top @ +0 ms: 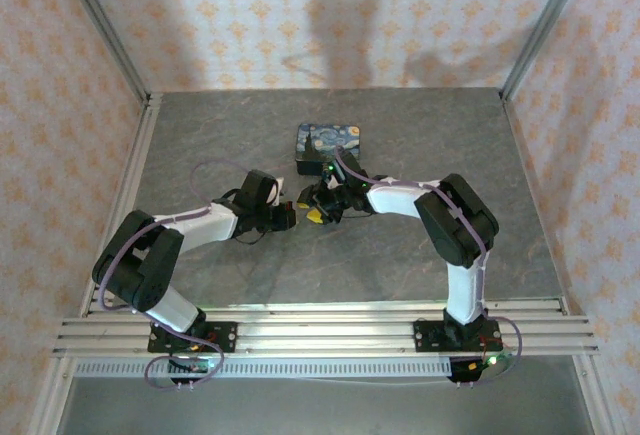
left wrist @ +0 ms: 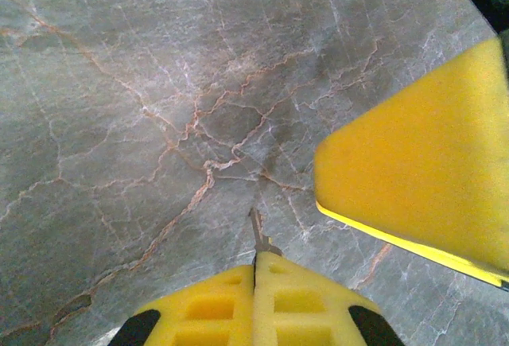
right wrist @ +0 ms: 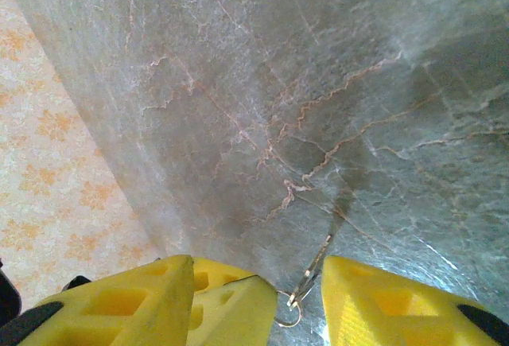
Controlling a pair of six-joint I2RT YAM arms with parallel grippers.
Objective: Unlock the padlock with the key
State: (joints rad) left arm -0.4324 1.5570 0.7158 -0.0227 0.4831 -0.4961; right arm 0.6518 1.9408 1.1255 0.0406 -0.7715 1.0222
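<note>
My left gripper is shut on the key, whose thin silver blade sticks out ahead of the yellow pads, just above the grey table. My right gripper faces it from the right with its jaws apart. The left gripper's fingertips reach into that gap. The key shows there edge-on, with a small wire ring at its base. One right finger looms at the right of the left wrist view. The padlock is hidden.
A blue swirl-painted box stands on the marble-patterned table just behind the two grippers. Patterned walls and metal frame posts close in the table at the back and sides.
</note>
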